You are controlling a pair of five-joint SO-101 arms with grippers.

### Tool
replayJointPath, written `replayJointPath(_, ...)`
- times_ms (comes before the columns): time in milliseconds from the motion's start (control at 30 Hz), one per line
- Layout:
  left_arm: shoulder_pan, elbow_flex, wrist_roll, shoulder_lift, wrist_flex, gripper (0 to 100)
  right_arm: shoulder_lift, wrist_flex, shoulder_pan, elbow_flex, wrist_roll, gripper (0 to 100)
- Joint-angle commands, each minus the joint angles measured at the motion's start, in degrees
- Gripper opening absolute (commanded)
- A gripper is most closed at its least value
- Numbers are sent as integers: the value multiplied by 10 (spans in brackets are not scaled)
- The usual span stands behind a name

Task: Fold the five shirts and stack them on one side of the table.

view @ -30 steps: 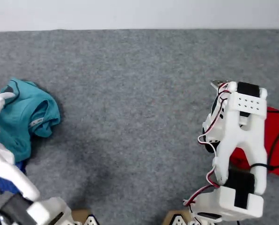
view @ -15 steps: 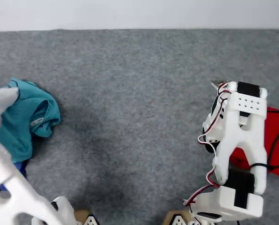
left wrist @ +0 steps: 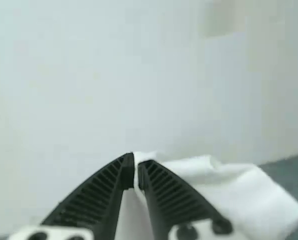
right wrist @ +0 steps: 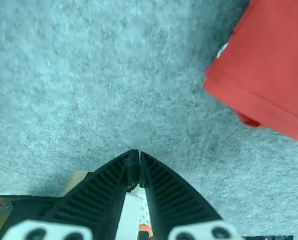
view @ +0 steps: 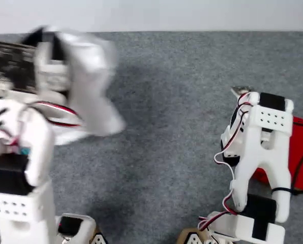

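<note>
A white shirt (view: 88, 86) hangs in the air over the left back of the table, with my left gripper (left wrist: 135, 162) shut on its edge. In the left wrist view the white shirt (left wrist: 229, 195) trails behind the closed fingers, which face a pale wall. My left arm (view: 19, 152) stands tall at the left side. A folded red shirt (view: 300, 152) lies at the right edge, partly under my right arm (view: 258, 147). My right gripper (right wrist: 135, 156) is shut with nothing in it, just above the grey cloth beside the red shirt (right wrist: 269, 75).
A grey felt table cover (view: 167, 101) spans the whole surface, bare through the middle. A pale wall (view: 192, 15) runs along the far edge. The arm bases stand at the near edge.
My left arm has swung up from the left edge and now holds a white shirt aloft, covering the teal shirt seen earlier. The right arm has barely moved.
</note>
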Motion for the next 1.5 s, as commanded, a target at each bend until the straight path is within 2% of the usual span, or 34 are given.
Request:
replayJointPath(0,101,-7,-11,-15,5,4,-28,23,-2,9,-4,9)
replayJointPath(133,105,79,-77,-18,44,4,-29,23,-6,13,-4,9)
replayJointPath(333,-55,223,-84,-18,71,6,-29,23,-7,11,-4,9)
replayJointPath(467,-144,324,-178,-19,71,86,-29,23,-25,11,-3,9)
replayJointPath(600,-210,389,-208,-19,70,186,-29,22,-96,10,-3,9)
replayJointPath(800,-308,402,-209,-17,70,203,-22,22,-237,-45,-3,12)
replayJointPath(867,-346,401,-209,-17,70,203,-13,22,-277,-92,-3,54)
replayJointPath(967,-404,403,-207,-17,70,201,18,22,-333,-170,-3,172)
replayJointPath(1033,-446,404,-206,-16,70,200,50,22,-368,-215,-3,225)
replayJointPath(1200,-543,413,-196,-16,69,200,168,21,-460,-317,-2,230)
replayJointPath(1333,-585,437,-196,-16,65,200,275,21,-525,-389,45,231)
replayJointPath(1467,-611,467,-196,-16,37,200,374,21,-553,-455,80,231)
